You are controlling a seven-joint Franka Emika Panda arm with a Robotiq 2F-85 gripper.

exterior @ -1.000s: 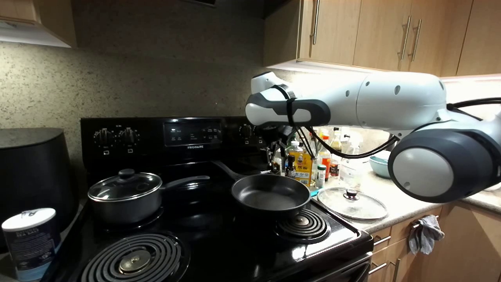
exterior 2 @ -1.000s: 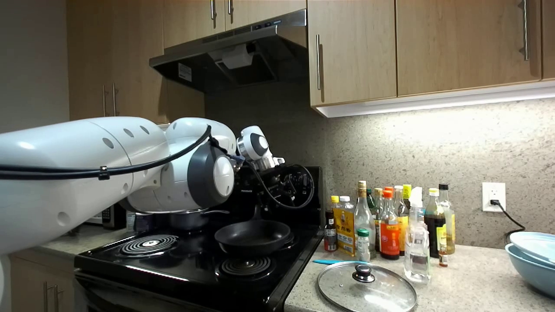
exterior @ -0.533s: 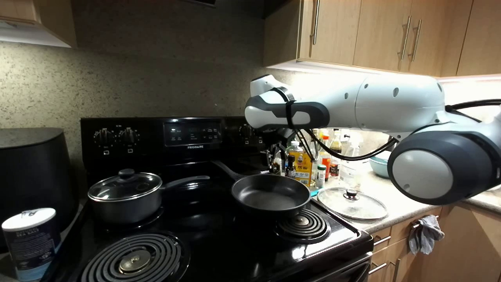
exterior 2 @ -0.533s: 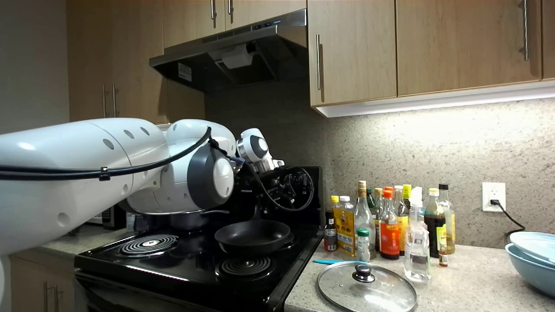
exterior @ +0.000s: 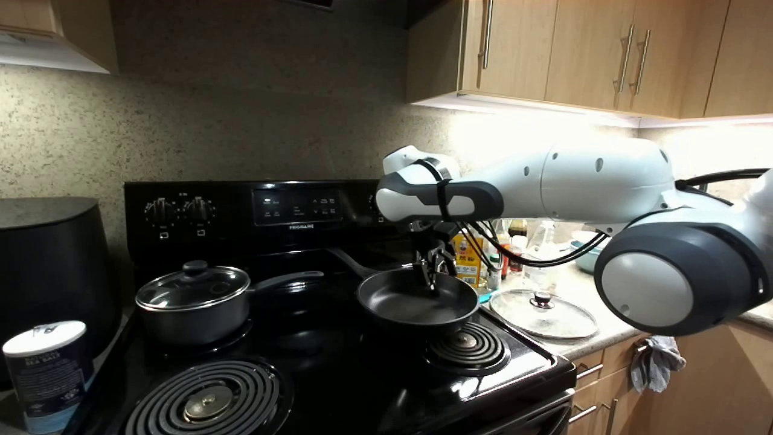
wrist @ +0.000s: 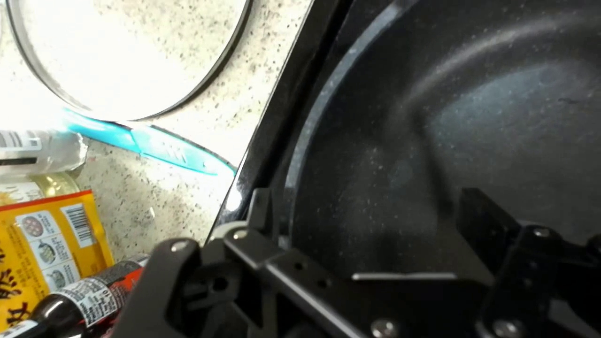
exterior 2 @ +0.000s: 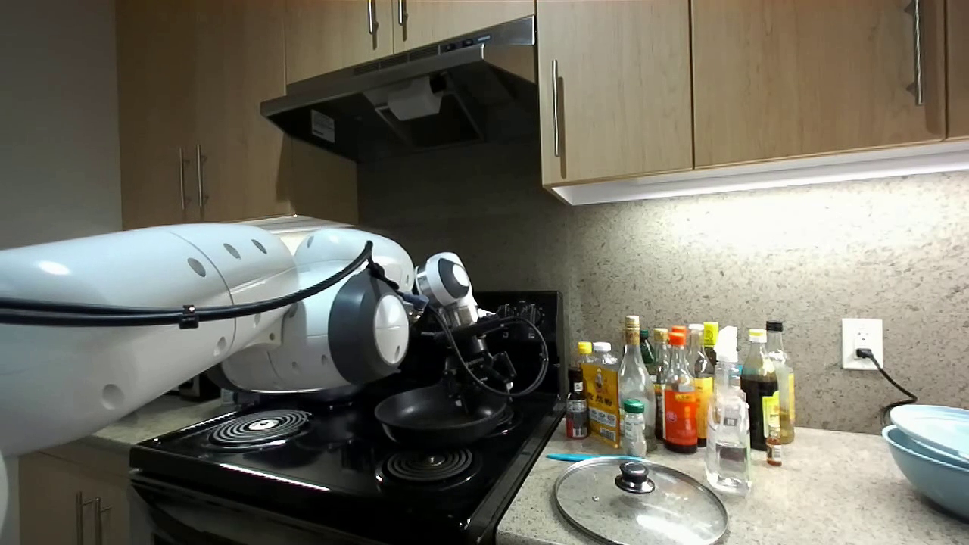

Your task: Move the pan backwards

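So the gripper is hanging right over the pan, and its fingers are standing wide apart, holding nothing. In the wrist view the pan's rim is running between them, one finger showing just outside it and the other over the dark inside, but I can't tell if either one's touching. The pan's sitting flat on the stove, just behind a front coil burner, and its handle is pointing toward the control panel at the back. Across the stove, well apart from the gripper, a steel pot is wearing its own lid, with a salt tub standing near it. A loose glass lid is lying on the counter beside the stove, close to a bunch of bottles, and some turquoise thing is resting by its edge (can't make out what exactly). The white arm is reaching in over the stove, its black cables looping down, and a gray cloth is hanging below the counter.
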